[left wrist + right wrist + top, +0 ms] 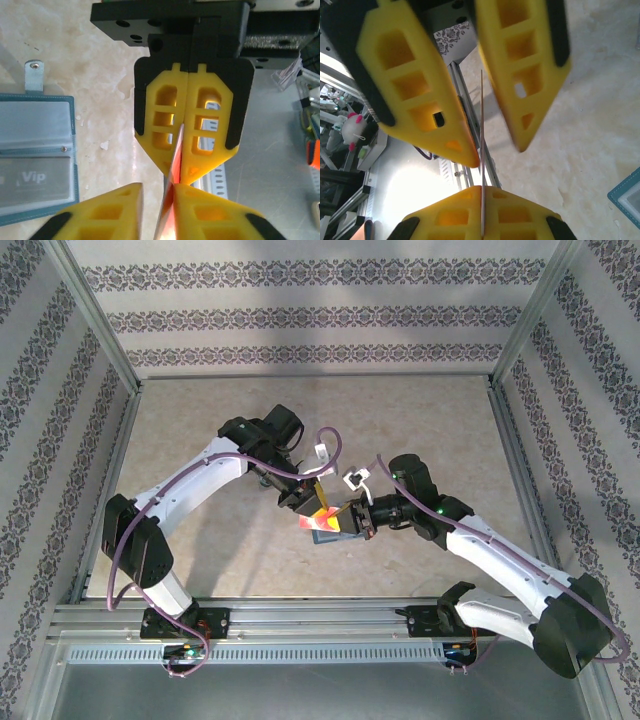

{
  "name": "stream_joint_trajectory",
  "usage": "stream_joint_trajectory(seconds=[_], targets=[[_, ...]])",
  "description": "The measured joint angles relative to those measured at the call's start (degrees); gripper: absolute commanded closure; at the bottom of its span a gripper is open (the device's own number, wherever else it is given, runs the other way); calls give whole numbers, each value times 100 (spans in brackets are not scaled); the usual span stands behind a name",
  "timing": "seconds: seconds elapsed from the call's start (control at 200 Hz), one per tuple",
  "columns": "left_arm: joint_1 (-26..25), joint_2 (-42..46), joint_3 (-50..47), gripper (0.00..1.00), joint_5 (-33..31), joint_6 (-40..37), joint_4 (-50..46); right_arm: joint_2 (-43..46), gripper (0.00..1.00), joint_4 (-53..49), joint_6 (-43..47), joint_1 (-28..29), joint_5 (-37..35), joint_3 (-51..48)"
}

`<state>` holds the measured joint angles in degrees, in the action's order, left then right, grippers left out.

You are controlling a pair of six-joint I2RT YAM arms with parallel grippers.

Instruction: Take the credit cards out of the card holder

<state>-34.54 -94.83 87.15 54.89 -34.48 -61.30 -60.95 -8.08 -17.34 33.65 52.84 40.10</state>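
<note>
A thin credit card (318, 516) with red on its face hangs edge-on above the table between both grippers. My right gripper (482, 189) is shut on one end of the card (481, 125). My left gripper (157, 186) straddles the other end of the card (173, 200). One of its fingers (215, 215) touches the card and the other stands a small gap away. The blue-grey card holder (35, 150) lies open and flat on the table to the side, with a "Vip" card (32, 177) in a clear pocket. A corner of the holder (627, 197) shows at the right edge of the right wrist view.
Both arms meet over the middle of the marble-patterned table (200, 440). Patterned walls with aluminium posts enclose three sides. A metal rail (320, 618) runs along the near edge by the arm bases.
</note>
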Motion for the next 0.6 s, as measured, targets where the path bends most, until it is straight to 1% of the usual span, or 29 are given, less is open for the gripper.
stream_joint_trajectory(seconds=[0.09, 0.15, 0.19, 0.215, 0.235, 0.25, 0.285, 0.325, 0.48, 0.6], targets=[[-2, 0, -2, 100, 39, -17, -11, -9, 100, -48, 20, -2, -48, 4], [0, 0, -2, 100, 37, -46, -28, -9, 93, -72, 44, -2, -85, 4], [0, 0, -4, 100, 44, -48, -31, -9, 85, -79, 59, 0, -105, 9], [0, 0, -4, 100, 44, -48, -28, -9, 77, -81, 74, -2, -120, 9], [0, 4, -11, 100, 42, -48, -22, -9, 67, -90, 68, -4, -136, 9], [0, 9, -20, 100, 33, -48, -9, -9, 63, -83, 94, -4, -140, 9], [0, 28, -61, 100, -4, -42, 33, -2, 57, -90, 83, -11, -138, 15], [4, 66, -138, 100, -94, -2, 116, 13, 52, -85, 79, -13, -136, 17], [103, 420, -649, 100, -411, 289, 758, 164, 43, -90, 24, -160, -210, 17], [492, 927, -1222, 100, -739, 522, 1585, 352, 38, -83, -76, -284, -356, 17]])
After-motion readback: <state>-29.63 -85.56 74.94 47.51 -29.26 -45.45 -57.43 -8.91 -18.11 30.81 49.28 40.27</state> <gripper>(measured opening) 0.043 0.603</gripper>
